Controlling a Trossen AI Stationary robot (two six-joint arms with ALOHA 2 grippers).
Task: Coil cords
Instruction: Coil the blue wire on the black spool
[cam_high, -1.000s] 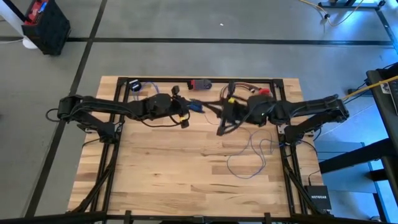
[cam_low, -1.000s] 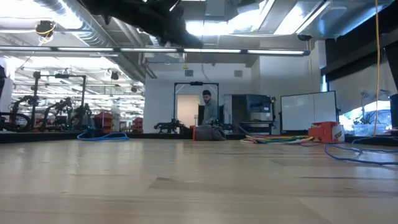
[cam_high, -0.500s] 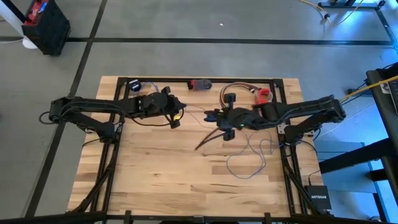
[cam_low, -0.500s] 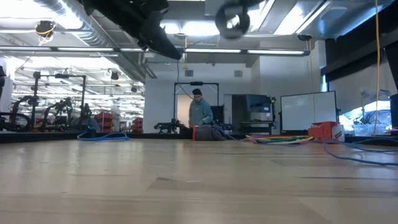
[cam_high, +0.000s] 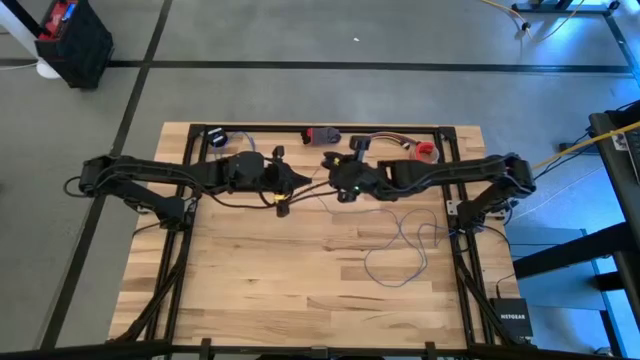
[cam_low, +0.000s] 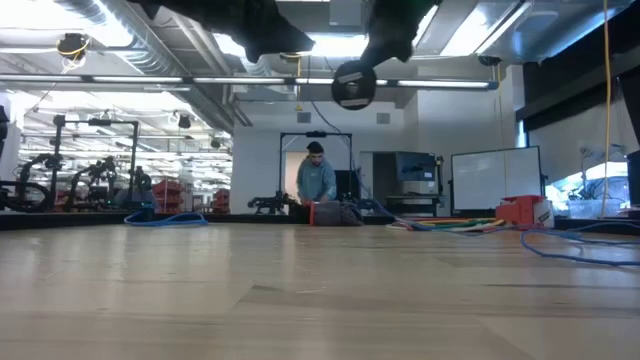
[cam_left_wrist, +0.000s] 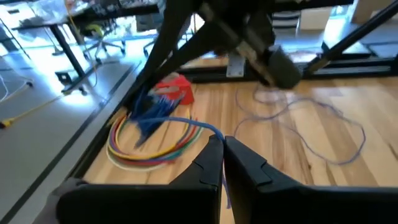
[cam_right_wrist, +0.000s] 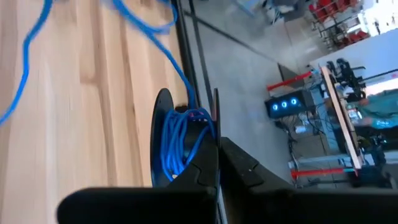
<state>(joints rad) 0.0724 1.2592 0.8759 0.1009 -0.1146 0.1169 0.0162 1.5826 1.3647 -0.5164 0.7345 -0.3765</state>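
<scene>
The thin grey-lilac cord lies in loose loops (cam_high: 404, 248) on the table's right half, also seen in the left wrist view (cam_left_wrist: 323, 134). Its black round disc (cam_low: 352, 85) hangs in the air at the right gripper, with cord wound on it (cam_right_wrist: 180, 146). My left gripper (cam_high: 298, 181) and right gripper (cam_high: 336, 184) nearly meet above the table's far middle. My left gripper (cam_left_wrist: 222, 144) is shut on a stretch of cord. My right gripper (cam_right_wrist: 219, 158) is shut on the disc. My left gripper pinches the cord (cam_left_wrist: 210, 129) between its two fingertips, and the cord runs on from there toward the right gripper, clear of the table. My right gripper pinches the disc by a thin flat rim (cam_right_wrist: 215, 121) that goes in between its two fingers. The disc is lifted clear of the table, the wound cord beside the fingers.
A coil of coloured cables (cam_high: 385, 140) and a red object (cam_high: 426, 150) lie at the far right edge, and other small items (cam_high: 322, 135) (cam_high: 218, 138) lie along the far edge. The near half shows bare wood (cam_high: 280, 280). A person (cam_low: 316, 180) stands in the room behind.
My right gripper has come down, close to the left gripper. With it the disc has come into the low view and sunk lower. My left gripper has shifted a little left and then back.
</scene>
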